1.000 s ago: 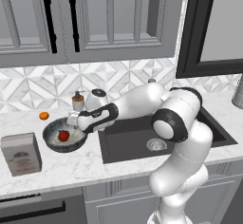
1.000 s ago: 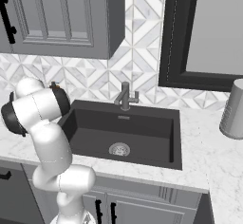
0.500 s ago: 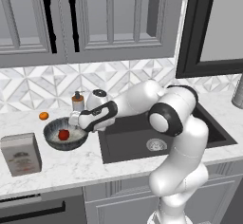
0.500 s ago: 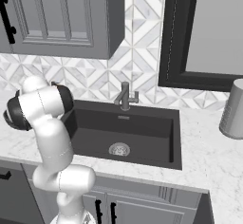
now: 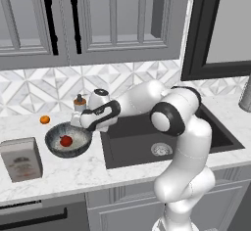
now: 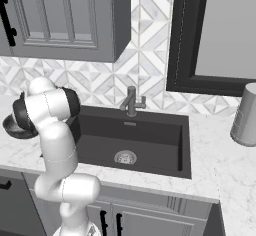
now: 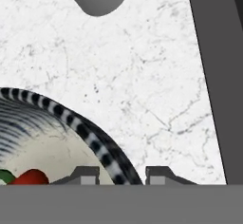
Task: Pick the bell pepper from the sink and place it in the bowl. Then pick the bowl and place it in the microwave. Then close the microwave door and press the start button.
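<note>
The dark speckled bowl (image 5: 73,151) stands on the marble counter left of the sink (image 5: 142,138), with the small red bell pepper (image 5: 65,140) lying inside it. My gripper (image 5: 86,127) reaches over the bowl's right rim from the sink side. In the hand view the gripper (image 7: 122,175) straddles the bowl's striped rim (image 7: 71,118), one fingertip inside and one outside, shut on it. The bell pepper (image 7: 31,176) shows at the lower left, inside the pale bowl. The right base view shows the sink (image 6: 130,140) and a sliver of the bowl (image 6: 11,128) behind my arm. The microwave is out of view.
A small orange fruit (image 5: 44,119) and a brown bottle (image 5: 79,103) sit behind the bowl. A grey box (image 5: 20,159) lies at the counter's front left. A grey canister (image 6: 246,115) stands right of the sink, the faucet (image 6: 131,101) behind the sink. A dark-framed panel (image 5: 215,29) hangs at upper right.
The gripper has settled a little lower at the bowl's right rim and its fingers have drawn in from wide open onto the rim. Bowl and bell pepper have not moved.
</note>
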Controlling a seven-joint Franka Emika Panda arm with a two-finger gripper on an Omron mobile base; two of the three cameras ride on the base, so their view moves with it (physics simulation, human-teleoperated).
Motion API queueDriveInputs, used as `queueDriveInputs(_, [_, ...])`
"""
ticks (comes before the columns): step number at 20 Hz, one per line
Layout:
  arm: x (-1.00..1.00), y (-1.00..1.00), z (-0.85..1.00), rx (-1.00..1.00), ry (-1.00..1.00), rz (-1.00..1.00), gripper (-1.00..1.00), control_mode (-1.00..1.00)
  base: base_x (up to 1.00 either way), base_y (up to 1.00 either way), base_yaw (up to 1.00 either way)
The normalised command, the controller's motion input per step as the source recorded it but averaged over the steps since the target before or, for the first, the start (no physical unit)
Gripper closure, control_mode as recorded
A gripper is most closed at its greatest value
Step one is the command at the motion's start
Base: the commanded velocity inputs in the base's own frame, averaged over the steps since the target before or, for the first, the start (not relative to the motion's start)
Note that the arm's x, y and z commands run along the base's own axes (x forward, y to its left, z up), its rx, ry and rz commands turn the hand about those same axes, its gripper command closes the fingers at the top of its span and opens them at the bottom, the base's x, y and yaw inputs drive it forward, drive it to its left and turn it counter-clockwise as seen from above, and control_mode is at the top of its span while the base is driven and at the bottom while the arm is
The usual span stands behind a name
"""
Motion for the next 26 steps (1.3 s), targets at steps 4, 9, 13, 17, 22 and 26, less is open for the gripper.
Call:
queueDriveInputs(4, [-0.36, 0.07, 0.02, 0.0, -0.04, 0.0, 1.0, -1.0, 0.0, 0.0, 0.0])
queueDriveInputs(9, [-0.61, -0.29, 0.39, 0.02, -0.1, -0.05, 1.0, -1.0, 0.0, 0.0, 0.0])
queueDriveInputs(13, [-0.39, -0.89, 0.79, 0.13, -0.16, -0.14, 1.0, -1.0, 0.0, 0.0, 0.0])
queueDriveInputs(17, [-0.44, -0.8, 1.0, 0.14, -0.11, -0.2, 1.0, -1.0, 0.0, 0.0, 0.0])
queueDriveInputs(22, [-0.48, -0.78, 0.91, 0.03, 0.0, -0.35, 1.0, -1.0, 0.0, 0.0, 0.0])
queueDriveInputs(26, [-0.48, -0.84, 0.63, 0.0, 0.06, -0.5, 1.0, -1.0, 0.0, 0.0, 0.0])
